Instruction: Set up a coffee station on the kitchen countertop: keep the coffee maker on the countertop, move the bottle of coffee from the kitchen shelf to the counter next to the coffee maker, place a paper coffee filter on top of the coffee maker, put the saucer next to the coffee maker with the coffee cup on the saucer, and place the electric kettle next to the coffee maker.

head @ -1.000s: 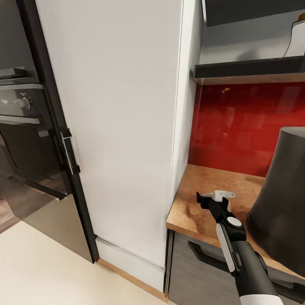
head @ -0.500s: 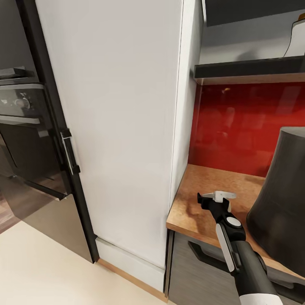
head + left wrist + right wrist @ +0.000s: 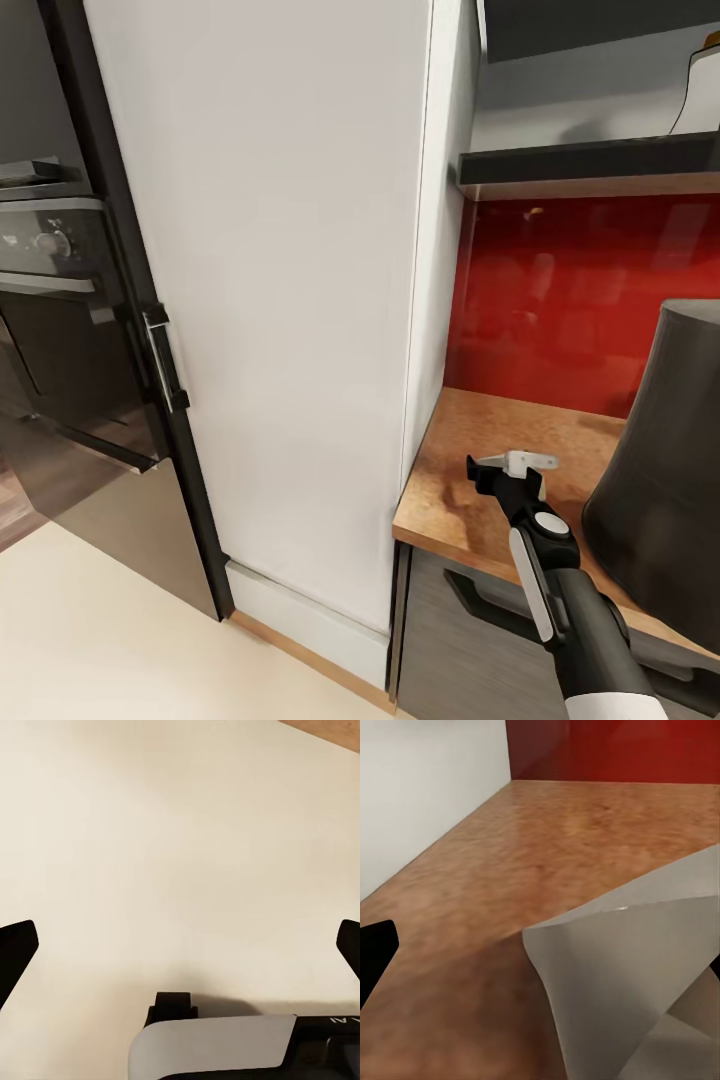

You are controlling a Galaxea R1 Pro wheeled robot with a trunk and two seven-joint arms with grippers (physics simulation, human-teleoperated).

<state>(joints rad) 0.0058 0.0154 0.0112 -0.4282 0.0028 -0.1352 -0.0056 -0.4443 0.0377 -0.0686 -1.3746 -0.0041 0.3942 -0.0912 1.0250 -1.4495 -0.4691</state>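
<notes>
Over the left end of the wooden tabletop (image 3: 450, 480), beside a tall white cabinet (image 3: 280, 300), the right gripper (image 3: 515, 466) grasps a white paper coffee filter (image 3: 637, 982) in its fingers. A large dark, rounded appliance (image 3: 660, 470), probably the coffee maker, stands just to the right. The left gripper (image 3: 180, 945) hangs released over pale floor (image 3: 180, 832). The filter step seems in hand; next, the filter likely needs lifting above the appliance's top.
</notes>
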